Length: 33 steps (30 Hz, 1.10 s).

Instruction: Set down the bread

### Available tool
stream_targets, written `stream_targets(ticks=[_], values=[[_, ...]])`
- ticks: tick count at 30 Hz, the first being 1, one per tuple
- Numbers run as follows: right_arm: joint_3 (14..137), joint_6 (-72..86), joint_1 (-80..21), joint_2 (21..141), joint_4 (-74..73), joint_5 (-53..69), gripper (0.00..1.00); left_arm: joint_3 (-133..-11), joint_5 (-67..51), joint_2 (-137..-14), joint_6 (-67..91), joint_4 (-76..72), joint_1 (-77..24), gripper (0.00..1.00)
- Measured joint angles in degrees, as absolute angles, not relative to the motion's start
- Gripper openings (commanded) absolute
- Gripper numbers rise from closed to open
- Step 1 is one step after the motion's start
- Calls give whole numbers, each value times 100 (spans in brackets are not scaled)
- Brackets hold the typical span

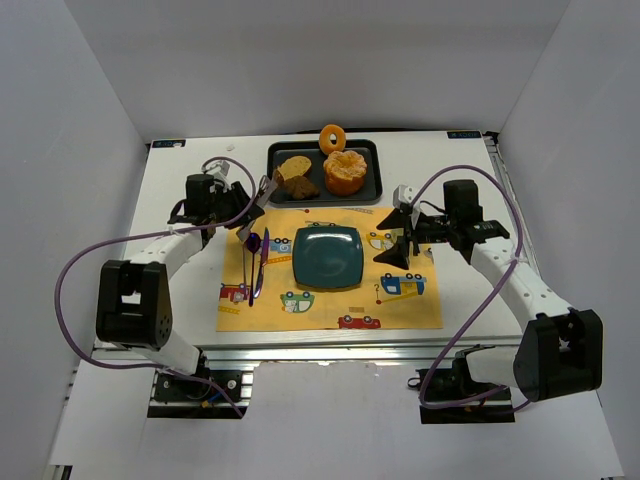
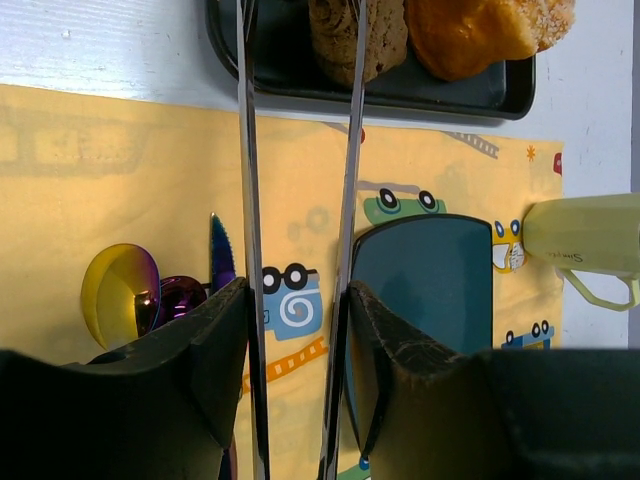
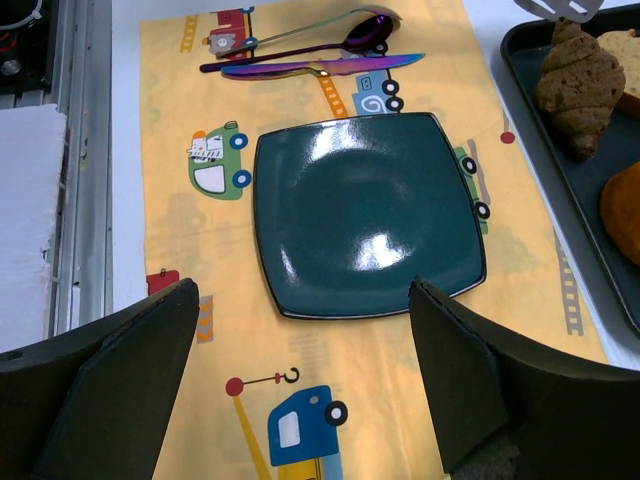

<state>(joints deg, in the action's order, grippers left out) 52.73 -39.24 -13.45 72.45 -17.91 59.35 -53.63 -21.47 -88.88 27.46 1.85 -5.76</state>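
Top external view is showing the bread (image 1: 301, 187) lying on the black tray (image 1: 300, 149) at the middle of the table's far edge, just beside a lighter slice (image 1: 292, 167), so nothing is placed yet. The teal plate (image 1: 327, 256) is sitting bare in the middle of the yellow placemat (image 1: 400, 310), which is lying toward the near edge; I am judging the plate to be the likely destination. The left gripper (image 2: 297, 290) is clamping a pair of metal tongs (image 2: 247, 200), one arm against each finger. The arms are reaching over the tray's near rim towards the bread, but I cannot tell whether the tips are touching it. The right gripper (image 3: 302, 290) is hanging spread wide, holding nothing, over the placemat's right side beside the plate. Pinching the bread, lifting it and carrying it across are all remaining.
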Motion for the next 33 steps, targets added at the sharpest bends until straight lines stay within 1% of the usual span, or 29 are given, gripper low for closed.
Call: stream_targets(ticks=[20, 24, 28, 31, 32, 33], values=[[5260, -3927, -1308, 7242, -1789, 5939, 89, -5363, -2491, -9067, 3008, -180, -582, 52], [5260, -3927, -1308, 7242, -1789, 5954, 89, -5363, -2532, -9125, 3042, -199, -587, 49], [5260, -3927, -1306, 7242, -1789, 5976, 89, -5363, -2599, -9206, 3078, -203, -587, 39], [5260, -3927, -1306, 7242, -1789, 5978, 89, -5363, -2630, -9220, 3108, -214, -587, 19], [5260, -3927, -1306, 7242, -1789, 5979, 89, -5363, -2639, -9220, 3124, -220, -587, 9], [5260, -3927, -1306, 7242, -1789, 5979, 89, -5363, -2645, -9220, 3140, -225, -587, 2]])
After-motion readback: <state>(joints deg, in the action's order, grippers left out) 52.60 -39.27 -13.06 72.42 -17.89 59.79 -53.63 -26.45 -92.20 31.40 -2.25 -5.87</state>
